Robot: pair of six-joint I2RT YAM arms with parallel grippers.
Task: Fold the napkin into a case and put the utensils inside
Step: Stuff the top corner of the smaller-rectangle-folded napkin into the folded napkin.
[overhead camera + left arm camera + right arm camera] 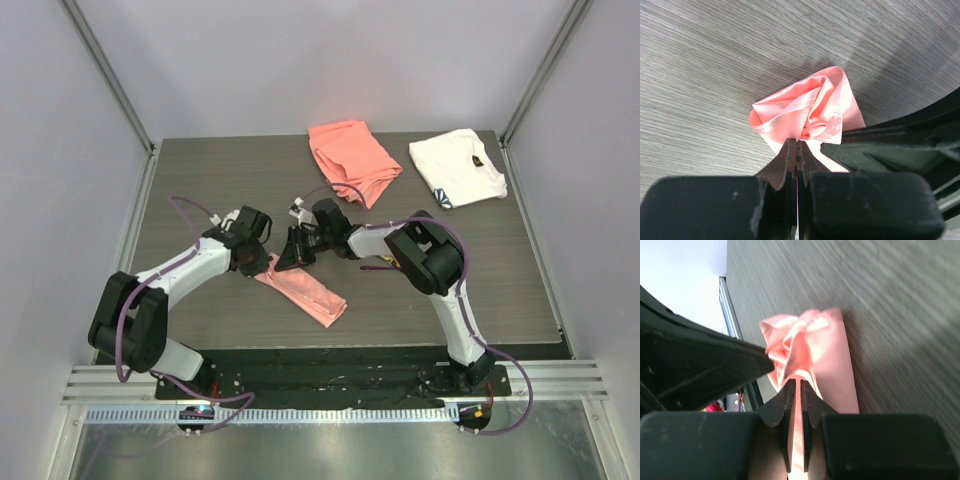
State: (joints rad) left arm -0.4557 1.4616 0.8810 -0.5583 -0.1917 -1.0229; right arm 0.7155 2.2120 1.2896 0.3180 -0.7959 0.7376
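**Step in hand, as I judge it:** form the mouth of the pocket at the far end of the folded napkin [305,292]. The napkin lies as a narrow pink strip on the table [480,290], between my two arms. It runs from the claws toward the near edge. Its end at the claws is gathered into a loose, glossy bunch.

**Procedure**
- Take one layer only in each claw.
- Draw the layers apart gently and low over the table, so the strip lies flat and its folds do not slide open.
- Cloth this glossy is likely to slip, so pinch at the hem, not at the crown of the bunch.
- Do not lift the whole strip.

**Claw state**
- My left claw [797,147] is clenched tight, tips together, with the gathered cloth pinched at its tips.
- My right claw [795,387] shows a slim gap between the jaws, with its tips at the foot of the same bunch.
- Pink shows in that gap, but I cannot tell whether the right claw grips cloth or merely sits over it.
- The two claws are just beside each other.

I cannot pick out the utensils with certainty. The coral cloth [350,160] and the white cloth [458,168] lie well apart from the work, at the far edge.
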